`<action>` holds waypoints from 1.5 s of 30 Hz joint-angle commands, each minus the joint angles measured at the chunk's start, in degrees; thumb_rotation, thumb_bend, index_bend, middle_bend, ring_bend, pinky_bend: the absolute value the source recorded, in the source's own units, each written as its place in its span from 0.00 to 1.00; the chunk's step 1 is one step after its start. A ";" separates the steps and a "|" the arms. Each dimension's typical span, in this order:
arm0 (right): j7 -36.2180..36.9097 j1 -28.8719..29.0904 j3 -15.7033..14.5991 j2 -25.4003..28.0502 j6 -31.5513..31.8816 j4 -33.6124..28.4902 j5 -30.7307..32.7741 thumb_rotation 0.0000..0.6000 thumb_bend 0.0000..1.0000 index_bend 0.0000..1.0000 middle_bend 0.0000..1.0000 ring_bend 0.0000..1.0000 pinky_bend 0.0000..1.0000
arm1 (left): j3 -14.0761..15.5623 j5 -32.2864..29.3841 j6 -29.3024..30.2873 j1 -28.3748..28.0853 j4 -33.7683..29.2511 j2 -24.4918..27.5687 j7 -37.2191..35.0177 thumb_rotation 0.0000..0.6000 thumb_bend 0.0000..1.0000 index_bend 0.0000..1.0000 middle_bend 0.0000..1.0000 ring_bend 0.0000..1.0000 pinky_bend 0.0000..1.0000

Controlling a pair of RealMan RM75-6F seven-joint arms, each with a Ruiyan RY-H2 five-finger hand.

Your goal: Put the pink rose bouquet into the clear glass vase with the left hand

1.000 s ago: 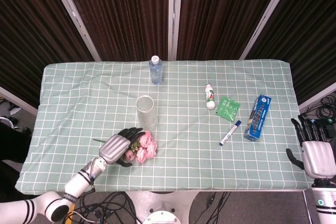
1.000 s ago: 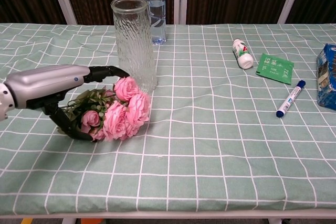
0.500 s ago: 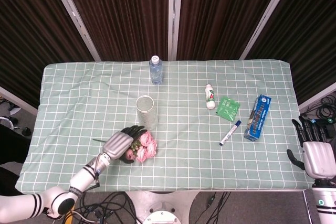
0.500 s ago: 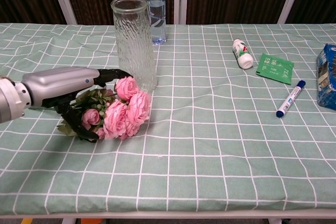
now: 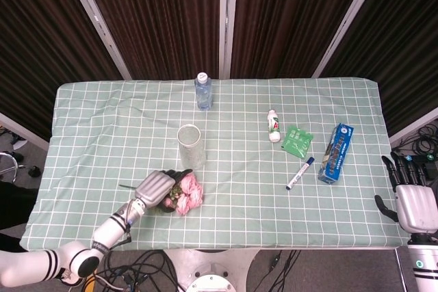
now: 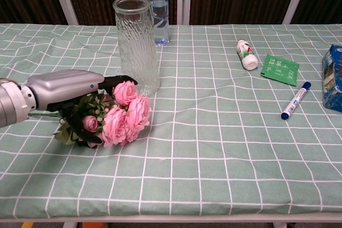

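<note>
I have my left hand (image 6: 67, 90) down on the pink rose bouquet (image 6: 120, 118), which lies on the green checked tablecloth (image 6: 214, 148) just in front of the glass vase (image 6: 136, 44). The dark fingers (image 6: 85, 126) wrap around the leafy neck of the bunch behind the blooms, so I judge the grasp is closing. I cannot tell yet whether it is firm or whether the flowers are off the cloth.

To do this step well, I want the grip on the stems rather than on the flower heads, tight enough that the bunch does not swing when it comes up. Then I need to turn the stems downward, bring them above the vase mouth and lower them straight in. The vase is tall and narrow, so a sideways knock from my wrist could tip it.

For room, the bouquet lies near the front edge of the table, so I should lift up and away from that edge. The water bottle (image 5: 203, 91) stands behind the vase, well apart. The small white bottle (image 5: 274, 126), green packet (image 5: 297, 140), marker (image 5: 300, 173) and blue box (image 5: 334, 153) all lie off to the right, out of my path. My right hand (image 5: 416, 203) rests beyond the right corner, fingers spread and holding nothing.
</note>
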 commanded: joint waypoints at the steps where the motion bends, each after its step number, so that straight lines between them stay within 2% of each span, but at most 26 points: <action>1: 0.05 -0.03 0.00 0.04 0.00 -0.04 0.05 1.00 0.22 0.00 0.00 0.00 0.00 | 0.32 0.71 0.71 -0.02 0.19 -0.06 0.08 1.00 0.02 0.21 0.30 0.31 0.49; 5: 0.32 -0.08 -0.04 0.25 -0.19 -0.29 0.22 1.00 0.22 0.00 0.00 0.00 0.00 | 0.69 1.29 1.55 0.04 0.67 -0.29 0.31 1.00 0.04 0.36 0.40 0.38 0.55; 9: 0.69 -0.08 -0.09 0.48 -0.37 -0.45 0.27 1.00 0.22 0.00 0.00 0.00 0.00 | 0.77 1.44 2.41 0.16 0.89 -0.38 0.47 1.00 0.06 0.43 0.43 0.40 0.57; 19: 1.15 -0.12 0.01 0.79 -0.49 -0.71 0.56 1.00 0.22 0.00 0.00 0.00 0.00 | 0.83 3.67 6.43 1.10 0.24 0.50 -0.83 1.00 0.08 0.50 0.48 0.45 0.62; 29: 1.57 -0.14 0.08 1.02 -0.66 -0.92 0.83 1.00 0.22 0.00 0.00 0.00 0.00 | 0.38 8.05 13.83 3.20 0.11 1.94 -5.51 1.00 0.15 0.61 0.61 0.59 0.74; 33: 1.60 -0.16 0.15 1.11 -0.54 -1.06 0.82 1.00 0.22 0.00 0.00 0.00 0.00 | -0.68 9.21 17.78 4.42 -0.45 4.25 -6.97 1.00 0.17 0.64 0.64 0.62 0.77; 38: 1.24 -0.26 0.20 1.36 0.05 -1.61 0.38 1.00 0.22 0.00 0.00 0.00 0.00 | -2.57 8.56 21.76 6.12 -2.62 9.14 -4.44 1.00 0.17 0.64 0.65 0.62 0.77; 45: 0.83 -0.23 0.28 1.51 -0.01 -2.15 0.58 1.00 0.22 0.00 0.00 0.00 0.00 | -8.53 6.33 30.05 8.48 -3.85 13.37 -4.46 1.00 0.17 0.63 0.65 0.62 0.78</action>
